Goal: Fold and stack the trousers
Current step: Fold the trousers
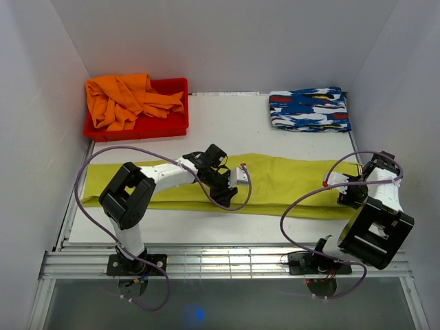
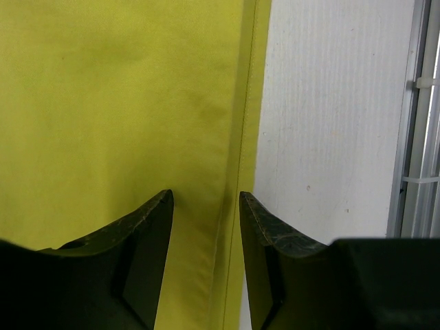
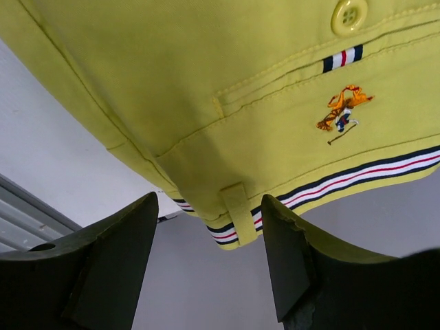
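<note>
Two jaw pairs part-open, gripping nothing: left gripper (image 2: 205, 196) over trousers (image 2: 103, 103) edge, right gripper (image 3: 210, 199) at waistband (image 3: 357, 175) corner.

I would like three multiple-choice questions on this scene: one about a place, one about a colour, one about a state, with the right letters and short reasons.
1. Where is the orange garment? A) at the near edge B) in the red bin C) at the far right corner
2. The embroidered emblem on the trousers is mostly: A) orange B) purple C) silver
3. The trousers are: A) rolled into a ball B) folded into a small square C) spread out long
Answers: 1 B, it lies heaped in that bin; 2 A, the right wrist view shows orange stitching; 3 C, they run nearly across the table.
</note>
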`<state>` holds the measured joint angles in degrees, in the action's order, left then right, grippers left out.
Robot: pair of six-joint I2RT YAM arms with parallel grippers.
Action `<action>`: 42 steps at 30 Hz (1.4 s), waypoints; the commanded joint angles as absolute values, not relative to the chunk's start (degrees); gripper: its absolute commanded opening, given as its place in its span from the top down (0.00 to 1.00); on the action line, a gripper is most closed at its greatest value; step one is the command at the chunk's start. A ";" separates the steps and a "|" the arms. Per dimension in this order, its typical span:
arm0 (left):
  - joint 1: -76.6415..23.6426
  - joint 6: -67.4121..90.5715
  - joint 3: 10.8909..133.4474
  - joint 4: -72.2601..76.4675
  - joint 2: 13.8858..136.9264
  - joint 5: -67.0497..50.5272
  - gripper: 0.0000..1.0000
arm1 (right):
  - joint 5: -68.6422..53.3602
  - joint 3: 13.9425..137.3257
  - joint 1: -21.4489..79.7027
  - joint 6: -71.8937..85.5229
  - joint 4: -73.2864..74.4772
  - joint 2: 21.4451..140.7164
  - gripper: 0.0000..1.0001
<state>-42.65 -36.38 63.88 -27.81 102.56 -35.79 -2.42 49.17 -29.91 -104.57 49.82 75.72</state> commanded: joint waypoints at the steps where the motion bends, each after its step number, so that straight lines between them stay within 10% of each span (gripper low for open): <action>1: -43.50 -36.74 66.00 -27.95 102.04 -36.74 0.46 | -1.67 49.31 -30.67 -107.40 47.20 76.90 0.32; 8: -43.77 -36.74 67.67 -27.86 103.62 -34.54 0.63 | -1.41 47.55 -30.67 -107.40 41.58 78.05 0.46; 13: -43.77 -36.83 67.68 -28.12 102.48 -34.80 0.81 | -2.20 47.99 -30.67 -106.88 40.34 77.61 0.92; 18: -43.77 -37.18 67.50 -29.35 101.34 -36.38 1.00 | -3.07 50.18 -30.67 -106.88 42.62 77.17 0.92; 29: -43.77 -35.42 69.35 -33.04 96.16 -37.00 1.00 | -5.80 59.33 -31.29 -108.45 54.66 73.05 0.92; 42: -43.77 -38.58 63.81 -38.14 101.68 -36.93 1.00 | 2.11 36.74 -31.91 -112.24 37.01 72.06 0.92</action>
